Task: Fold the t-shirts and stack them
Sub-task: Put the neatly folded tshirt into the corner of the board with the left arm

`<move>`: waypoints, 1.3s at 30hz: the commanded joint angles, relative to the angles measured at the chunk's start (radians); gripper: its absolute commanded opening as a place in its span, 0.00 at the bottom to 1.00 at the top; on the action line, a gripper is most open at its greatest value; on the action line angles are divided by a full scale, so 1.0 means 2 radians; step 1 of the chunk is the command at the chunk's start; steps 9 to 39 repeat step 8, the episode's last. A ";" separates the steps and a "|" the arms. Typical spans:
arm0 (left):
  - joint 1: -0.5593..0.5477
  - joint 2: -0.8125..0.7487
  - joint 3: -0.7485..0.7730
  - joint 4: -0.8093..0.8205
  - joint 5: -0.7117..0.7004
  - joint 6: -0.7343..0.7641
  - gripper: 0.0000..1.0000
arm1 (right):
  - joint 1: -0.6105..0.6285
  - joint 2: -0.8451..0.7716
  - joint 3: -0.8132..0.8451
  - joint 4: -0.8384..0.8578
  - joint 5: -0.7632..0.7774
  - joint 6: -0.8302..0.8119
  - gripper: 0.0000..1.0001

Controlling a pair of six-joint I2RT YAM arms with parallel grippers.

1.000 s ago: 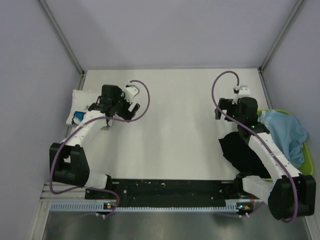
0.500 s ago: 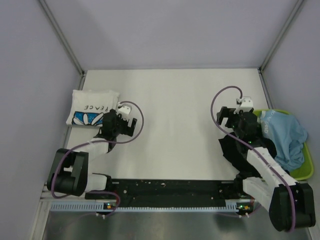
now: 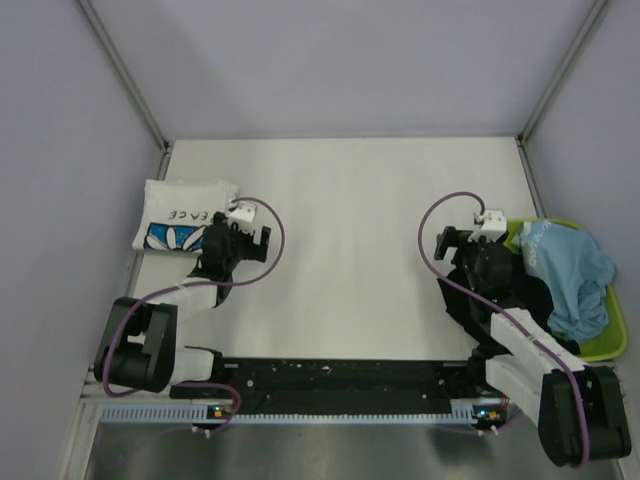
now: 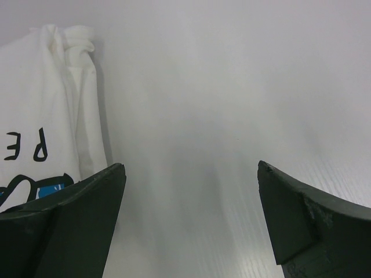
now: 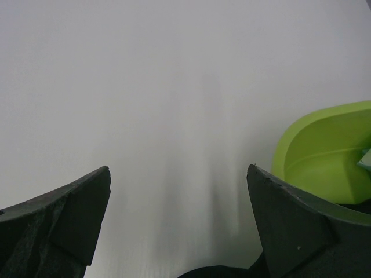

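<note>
Finding 1, left side. The left fingers (image 4: 69, 220) stand released, spread wide, with only bare tabletop (image 3: 350, 200) between them. The white shirt (image 3: 180, 215), with blue flower print and dark lettering, lies folded flat just beyond the left-hand finger, to its outer side. From overhead its longer side appears to run crosswise to the way these fingers point. The lettering follows that same line, and the flower print sits at the edge nearer the arm's base. We judge this piece folded and set down.

Finding 2, right side. The right fingers (image 5: 64, 214) are likewise released and empty, pointing out over bare tabletop. The black shirt (image 3: 462, 305) lies crumpled and unfolded directly beneath and behind them, toward the arm's base. Only a sliver of dark cloth shows at the bottom of the wrist view. Its heap seems to stretch diagonally back from the fingers toward the arm's outer side. The arm covers much of it, so we cannot state the axis firmly, nor where collar or hem points. The light blue shirt (image 3: 570, 265) is bunched in the green tray (image 5: 313, 150), off to the outer side of the right fingers.

Assessment. The right arm is plainly the nearer to both unfolded shirts. To take the black one, its fingers must, in our judgement, draw back and tip down, since they face away from it.
</note>
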State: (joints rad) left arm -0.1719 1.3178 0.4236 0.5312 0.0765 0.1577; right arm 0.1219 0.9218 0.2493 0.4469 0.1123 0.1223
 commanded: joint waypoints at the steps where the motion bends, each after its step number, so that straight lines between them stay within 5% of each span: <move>1: 0.001 -0.005 0.011 0.029 -0.016 -0.014 0.99 | -0.003 -0.006 -0.004 0.045 0.007 -0.004 0.99; 39: 0.001 -0.005 0.011 0.030 -0.024 -0.016 0.99 | -0.004 -0.008 -0.004 0.042 0.008 0.000 0.99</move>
